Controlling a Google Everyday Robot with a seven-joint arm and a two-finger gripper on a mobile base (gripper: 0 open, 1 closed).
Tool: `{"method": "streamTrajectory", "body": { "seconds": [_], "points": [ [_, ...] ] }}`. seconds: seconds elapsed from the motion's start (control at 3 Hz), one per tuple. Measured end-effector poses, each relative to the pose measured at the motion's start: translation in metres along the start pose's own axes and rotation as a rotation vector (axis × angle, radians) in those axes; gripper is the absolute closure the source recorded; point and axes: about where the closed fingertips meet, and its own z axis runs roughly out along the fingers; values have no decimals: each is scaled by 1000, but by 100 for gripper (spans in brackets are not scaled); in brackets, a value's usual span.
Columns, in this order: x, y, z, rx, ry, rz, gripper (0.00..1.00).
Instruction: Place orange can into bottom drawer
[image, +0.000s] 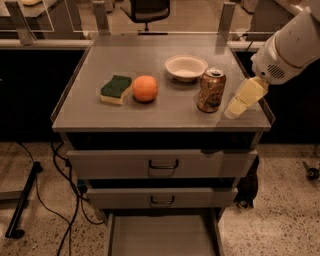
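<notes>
On table (150, 116) top, right of centre: orange can (211, 90) upright, not held, just in front of white bowl (186, 67). Left of can: round orange fruit (145, 88), then green-and-yellow sponge (116, 89) just beside fruit. Right of can, near table's right edge: end effector (245, 97), pale yellow, tilted down toward table top, close to can but apart from it, nothing seen in its hold; how far open, cannot tell. Under two handled drawers (162, 164): bottom drawer (162, 235), pulled out, grey floor showing.
</notes>
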Motion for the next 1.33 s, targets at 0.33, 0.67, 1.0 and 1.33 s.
{"method": "streamTrajectory", "body": {
  "seconds": [0.33,0.67,1.0,1.33],
  "points": [
    [-8,-8,26,-21,6,24,0],
    [-18,-9,40,-43,6,28,0],
    [-32,-7,50,-69,-6,21,0],
    [-41,-7,58,-91,-18,19,0]
  ]
}}
